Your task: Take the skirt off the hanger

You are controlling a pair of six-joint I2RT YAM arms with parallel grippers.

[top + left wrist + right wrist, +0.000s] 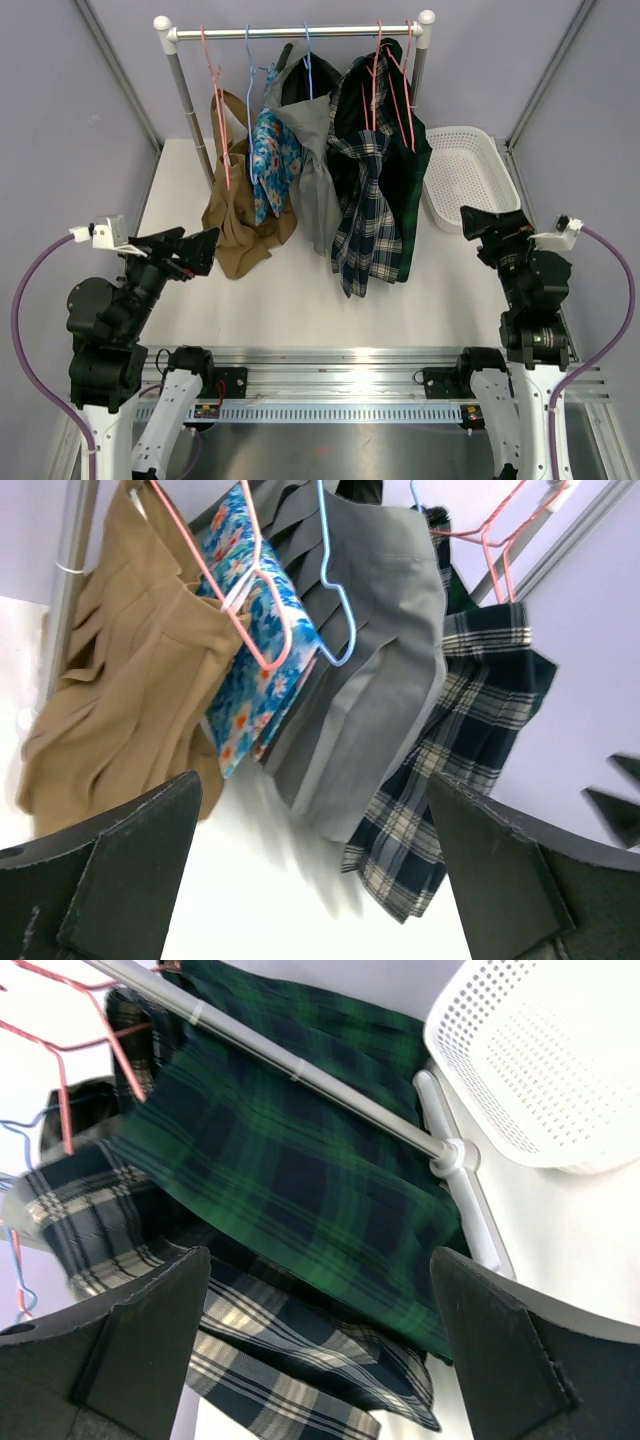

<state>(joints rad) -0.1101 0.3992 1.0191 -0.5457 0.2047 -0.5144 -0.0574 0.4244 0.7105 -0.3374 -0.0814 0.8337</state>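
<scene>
Crowding's the risk: skirts (365, 200) bunch at the far edge, so we might snag two. Left gripper (205, 252), right gripper (470, 222) both gape empty.

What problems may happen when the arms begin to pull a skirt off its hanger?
The grey skirt overlaps the floral skirt, so the open left hand may grab both. The hangers only hook over the rail, so pulling may drag a hanger off with the skirt.
</scene>
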